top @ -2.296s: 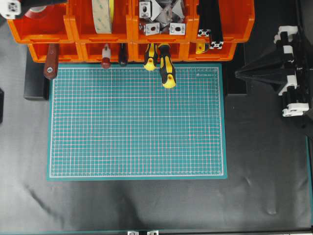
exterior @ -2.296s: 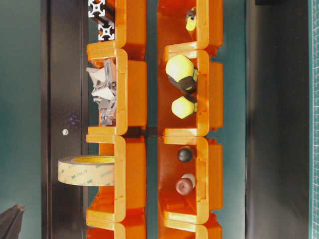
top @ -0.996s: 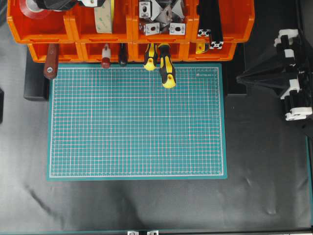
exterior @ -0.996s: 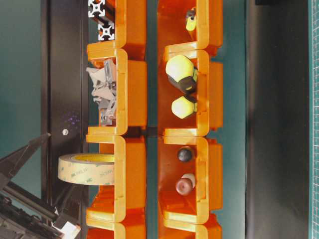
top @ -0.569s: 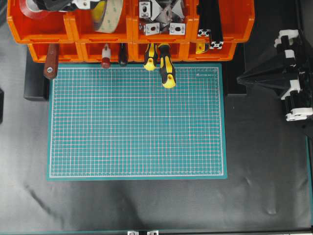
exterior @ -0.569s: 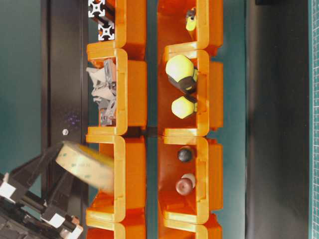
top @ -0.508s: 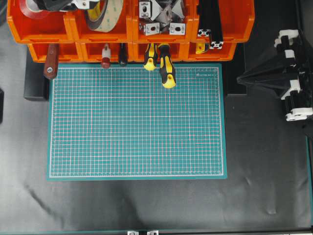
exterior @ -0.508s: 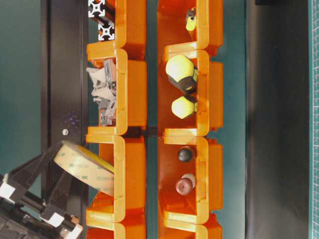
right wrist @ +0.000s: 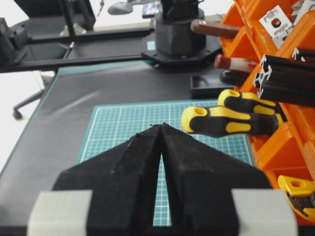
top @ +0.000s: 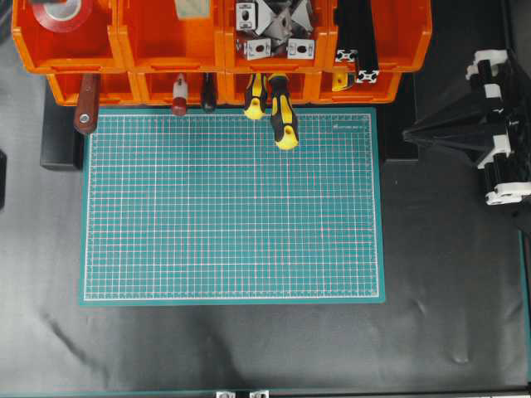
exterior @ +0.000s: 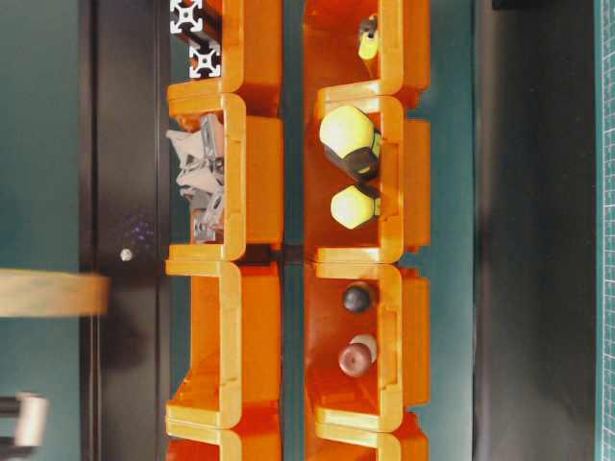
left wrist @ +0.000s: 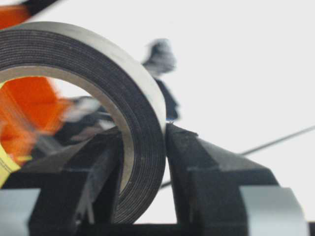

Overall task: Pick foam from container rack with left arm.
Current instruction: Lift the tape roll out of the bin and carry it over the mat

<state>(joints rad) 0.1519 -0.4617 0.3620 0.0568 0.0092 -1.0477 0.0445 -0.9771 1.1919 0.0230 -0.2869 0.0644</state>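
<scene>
Counting across the container rack (top: 224, 50) at the tabletop's far edge: four large orange bins above four smaller ones, two yellow-handled screwdrivers (top: 280, 112), one red tape roll (top: 62, 12). One foam (left wrist: 123, 123) roll sits clamped between the left gripper (left wrist: 142, 162) fingers, lifted clear of its bin. The right gripper (right wrist: 161, 129) rests pressed together, holding nothing.
</scene>
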